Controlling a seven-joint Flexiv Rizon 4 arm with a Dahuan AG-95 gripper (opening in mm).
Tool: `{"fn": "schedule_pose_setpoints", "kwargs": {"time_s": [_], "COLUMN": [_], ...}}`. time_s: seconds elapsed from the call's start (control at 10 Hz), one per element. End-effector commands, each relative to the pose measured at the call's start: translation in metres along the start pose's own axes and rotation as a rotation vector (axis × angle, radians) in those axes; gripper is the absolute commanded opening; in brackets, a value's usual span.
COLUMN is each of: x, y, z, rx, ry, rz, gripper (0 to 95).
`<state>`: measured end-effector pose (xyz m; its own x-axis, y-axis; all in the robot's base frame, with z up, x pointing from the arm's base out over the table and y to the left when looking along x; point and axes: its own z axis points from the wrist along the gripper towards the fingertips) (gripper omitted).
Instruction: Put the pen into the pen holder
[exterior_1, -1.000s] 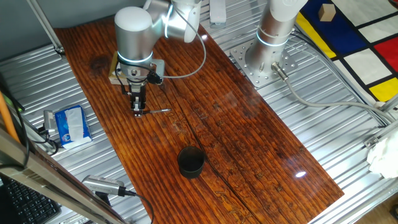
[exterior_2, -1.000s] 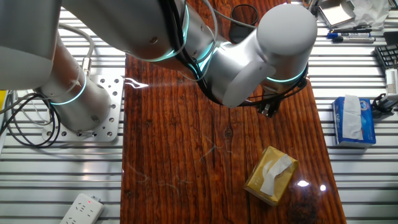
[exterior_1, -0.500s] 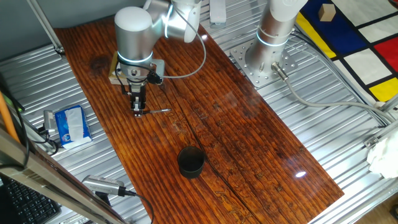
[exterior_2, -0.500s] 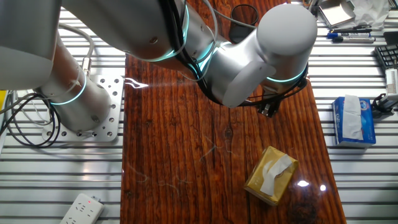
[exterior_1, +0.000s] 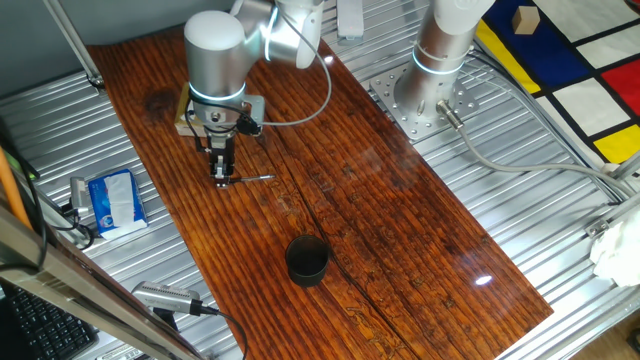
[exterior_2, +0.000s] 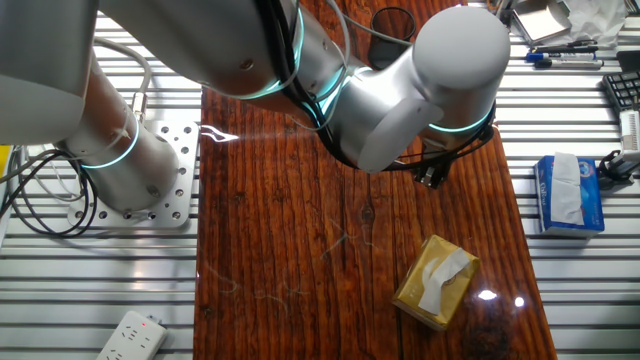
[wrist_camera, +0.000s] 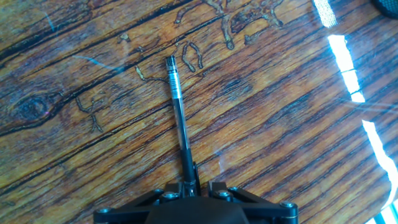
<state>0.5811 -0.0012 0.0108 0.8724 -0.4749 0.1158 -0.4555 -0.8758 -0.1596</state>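
The pen (exterior_1: 255, 178) is a thin dark stick lying on the wooden table (exterior_1: 380, 200), pointing right from my gripper (exterior_1: 222, 180). In the hand view the pen (wrist_camera: 179, 118) runs straight up from between my fingers, its near end pinched at the jaws, which stand closed on it. My gripper (wrist_camera: 189, 185) is low at the table surface. The pen holder (exterior_1: 307, 259), a short black cup, stands upright nearer the table's front, well apart from the gripper. In the other fixed view the arm hides the pen, and only dark parts of the gripper (exterior_2: 432, 176) show.
A yellowish-tan box (exterior_2: 435, 282) lies on the table near the gripper. A blue tissue pack (exterior_1: 112, 200) and a silver tool with a cable (exterior_1: 168, 298) lie off the table's left edge. The arm's base plate (exterior_1: 425, 100) stands to the right.
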Motion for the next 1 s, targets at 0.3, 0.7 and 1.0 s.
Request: {"fn": "schedule_pose_setpoints", "kwargs": {"time_s": [0.3,0.7,1.0], "x": [0.0011,0.0018,0.0018], "y": [-0.0039,-0.0036,-0.0039], "z": [-0.0083,-0.0056,-0.0043], "rx": [-0.06,-0.047,-0.041], "ry": [0.033,0.034,0.032], "rz": [0.011,-0.01,-0.024], "gripper": [19.0,19.0,19.0]}}
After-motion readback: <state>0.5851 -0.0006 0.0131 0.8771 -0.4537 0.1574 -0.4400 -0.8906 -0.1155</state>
